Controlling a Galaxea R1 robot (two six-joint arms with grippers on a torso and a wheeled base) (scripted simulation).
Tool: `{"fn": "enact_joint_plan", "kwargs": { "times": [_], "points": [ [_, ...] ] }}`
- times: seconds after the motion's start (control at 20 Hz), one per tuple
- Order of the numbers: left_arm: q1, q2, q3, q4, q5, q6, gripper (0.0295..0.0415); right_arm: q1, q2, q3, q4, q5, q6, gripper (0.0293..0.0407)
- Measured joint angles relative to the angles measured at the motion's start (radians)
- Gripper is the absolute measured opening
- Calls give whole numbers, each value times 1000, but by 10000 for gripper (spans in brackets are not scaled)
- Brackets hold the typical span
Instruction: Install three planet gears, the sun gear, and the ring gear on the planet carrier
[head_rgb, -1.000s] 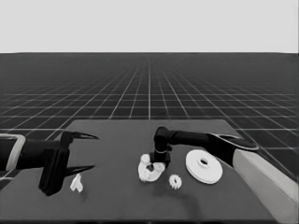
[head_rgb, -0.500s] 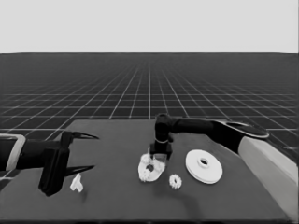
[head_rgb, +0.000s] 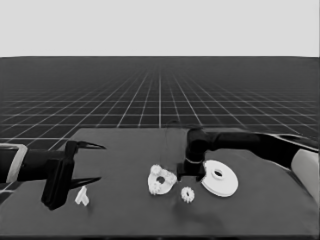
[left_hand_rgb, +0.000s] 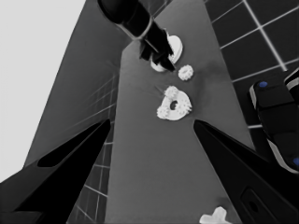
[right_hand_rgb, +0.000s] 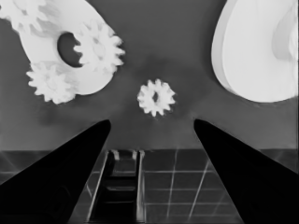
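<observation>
In the head view the right gripper (head_rgb: 190, 172) is hanging at centre frame, between the smaller round part (head_rgb: 161, 180) on its left and the larger round part (head_rgb: 220, 178) on its right. Its own wrist view is showing the two fingers spread wide with nothing between them, and a loose gear (right_hand_rgb: 156, 97) is sitting on the bare table in the middle of that picture, apart from both round parts. In the head view the same gear (head_rgb: 187, 194) is lying just below the gripper, toward the lower centre.

Three gears are already resting on the smaller round part (right_hand_rgb: 70, 46): the right wrist view is showing them around its dark central hole, with one gear (right_hand_rgb: 99, 46) beside the hole in the upper left of that frame. So the planets look seated, while the central hole is standing open. By my judgement the loose gear is the one left for the middle, and after it the larger round part is waiting to go on top. That puts the task past halfway, with two placements remaining.

The left gripper (head_rgb: 82, 162) is waiting at the left edge of the head view, fingers wide apart and empty, over a thin white piece (head_rgb: 82, 196) in the lower left.
</observation>
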Motion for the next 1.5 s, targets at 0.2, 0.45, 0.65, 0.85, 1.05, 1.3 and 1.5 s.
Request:
{"fn": "enact_joint_plan", "kwargs": {
  "times": [0.2,0.45,0.65,0.85,1.05,1.3,1.5],
  "points": [
    [0,0,0,0,0,0,385,0,-28,38,0,-2,9,385],
    [0,0,0,0,0,0,385,-190,-12,-45,-188,30,-51,385],
    [0,0,0,0,0,0,385,-227,-4,-79,-224,46,-72,385],
    [0,0,0,0,0,0,385,-231,-3,-83,-229,48,-74,349],
    [0,0,0,0,0,0,385,-231,-3,-83,-229,48,-74,310],
    [0,0,0,0,0,0,385,-231,-3,-83,-229,48,-74,310],
    [0,0,0,0,0,0,385,-30,-31,39,-32,-2,6,310]
  ]
}}
